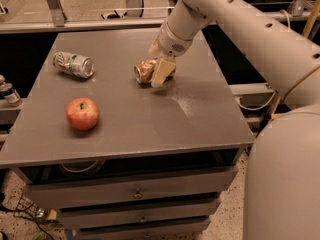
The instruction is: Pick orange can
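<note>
while the gripper [159, 74] sits low at the orange can [143, 70], it's still well open; whether it's closing can't be told. risk: the dented can could skid sideways if nudged off-centre.

Gripper [156, 70] at orange can [144, 70], mid tabletop [200, 119]; open room front and right; apple [82, 113], green-and-white can [74, 64] well apart leftward.

Jaws low over surface [200, 114], right at orange can [144, 70], covering can's right end. Green can [74, 64] well left of jaws, on its side. Apple [82, 113] left of jaws & nearer cam, upright. Arm [240, 24] comes in from upper right.
</note>
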Tool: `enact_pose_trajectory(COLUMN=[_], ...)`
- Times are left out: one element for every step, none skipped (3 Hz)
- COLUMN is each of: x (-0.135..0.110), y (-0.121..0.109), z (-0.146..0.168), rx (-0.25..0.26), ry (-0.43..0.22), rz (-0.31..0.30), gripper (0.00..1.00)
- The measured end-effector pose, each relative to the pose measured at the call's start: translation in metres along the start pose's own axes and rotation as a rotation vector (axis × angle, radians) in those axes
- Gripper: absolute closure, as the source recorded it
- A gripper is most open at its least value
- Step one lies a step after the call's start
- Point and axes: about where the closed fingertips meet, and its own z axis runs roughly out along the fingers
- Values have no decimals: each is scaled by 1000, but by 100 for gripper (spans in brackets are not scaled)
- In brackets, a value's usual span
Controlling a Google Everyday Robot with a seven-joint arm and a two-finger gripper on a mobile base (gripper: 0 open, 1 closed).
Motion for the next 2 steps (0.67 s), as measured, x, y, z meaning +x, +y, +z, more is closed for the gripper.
enact_pose_trajectory(x=[1,-1], y=[-3,-5], z=[8,9], rx=[-21,-29], ry=[-18,-23], rz=[-5,-14], gripper=[49,72])
